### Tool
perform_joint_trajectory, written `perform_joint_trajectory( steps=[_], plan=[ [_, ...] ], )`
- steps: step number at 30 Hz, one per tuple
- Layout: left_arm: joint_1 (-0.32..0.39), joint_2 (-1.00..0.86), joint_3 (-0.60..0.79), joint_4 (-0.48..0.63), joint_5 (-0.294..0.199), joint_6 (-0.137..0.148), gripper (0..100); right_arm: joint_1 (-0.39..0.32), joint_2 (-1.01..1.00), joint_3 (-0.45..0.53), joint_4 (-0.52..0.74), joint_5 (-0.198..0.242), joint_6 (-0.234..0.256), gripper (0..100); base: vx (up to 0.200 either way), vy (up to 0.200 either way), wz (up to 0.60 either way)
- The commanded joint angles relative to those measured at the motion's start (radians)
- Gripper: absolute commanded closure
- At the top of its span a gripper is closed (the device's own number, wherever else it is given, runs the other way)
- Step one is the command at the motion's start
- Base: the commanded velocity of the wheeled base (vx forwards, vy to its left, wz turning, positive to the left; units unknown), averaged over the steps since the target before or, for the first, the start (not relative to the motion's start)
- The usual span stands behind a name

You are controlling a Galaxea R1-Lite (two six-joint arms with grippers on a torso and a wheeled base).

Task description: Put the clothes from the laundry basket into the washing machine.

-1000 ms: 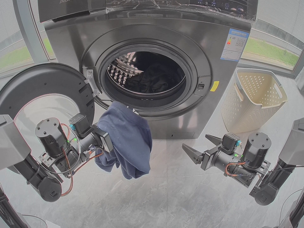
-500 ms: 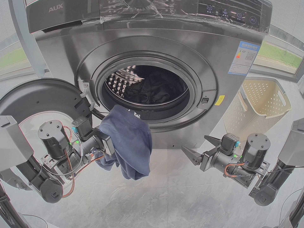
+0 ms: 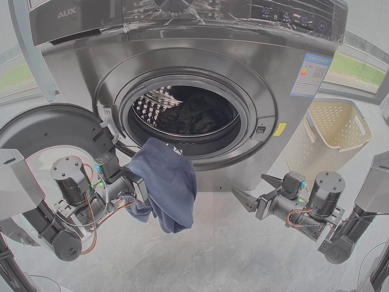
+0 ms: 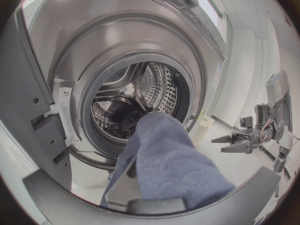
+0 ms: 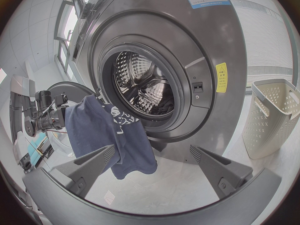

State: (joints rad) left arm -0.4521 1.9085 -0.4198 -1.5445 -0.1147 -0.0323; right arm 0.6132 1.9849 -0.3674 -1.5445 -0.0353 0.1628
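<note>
Grey marbled floor [image 3: 227, 252] runs up to the foot of the washing machine [image 3: 259, 65]. Just short of it hangs the piece I am carrying, a blue garment [image 3: 170, 183] held in the left gripper [image 3: 142, 188], whose fingers are closed on a bunch of the cloth and largely buried under it. From that hold the fabric drapes over the fingers and falls straight down, so its long axis is vertical and the lower hem hangs free above the floor. Its upper fold sits just in front of the lower lip of the drum mouth [image 3: 184, 114]; I cannot tell whether it touches the rim. The opening lies ahead of the fingers, somewhat higher and to their right, so I judge the coming move to be a lift and a push forward, high enough for the hanging tail to clear the lip. Dark clothes [image 3: 194, 116] already lie inside the drum. The door [image 3: 48, 130] is swung wide open on the left, close beside the left arm. The right gripper [image 3: 250, 188] hangs well apart on the other side, fingers spread and empty, so the left arm is plainly the nearer one. Beyond it the laundry basket [image 3: 328, 136] stands by the machine's right flank.
</note>
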Motion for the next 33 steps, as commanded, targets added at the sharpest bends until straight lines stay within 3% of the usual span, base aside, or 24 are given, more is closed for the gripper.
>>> perform_joint_trajectory(
  steps=[1,6,22,33],
  plan=[
    [0.0,0.007,0.001,0.0,0.001,0.003,100,0.0,0.003,0.001,0.0,0.0,0.0,0,0.0,0.0,0.0],
    [-0.005,0.017,-0.002,0.0,0.006,0.023,100,0.002,0.006,0.001,0.0,0.0,0.0,0,0.0,0.0,0.0],
    [-0.023,0.038,0.001,-0.002,0.003,0.025,100,0.023,0.009,0.007,0.0,0.0,0.001,0,0.2,0.0,0.0],
    [-0.036,0.049,-0.004,-0.002,0.006,0.025,100,0.039,0.009,0.012,0.0,0.0,0.001,0,0.0,0.0,0.0]
  ],
)
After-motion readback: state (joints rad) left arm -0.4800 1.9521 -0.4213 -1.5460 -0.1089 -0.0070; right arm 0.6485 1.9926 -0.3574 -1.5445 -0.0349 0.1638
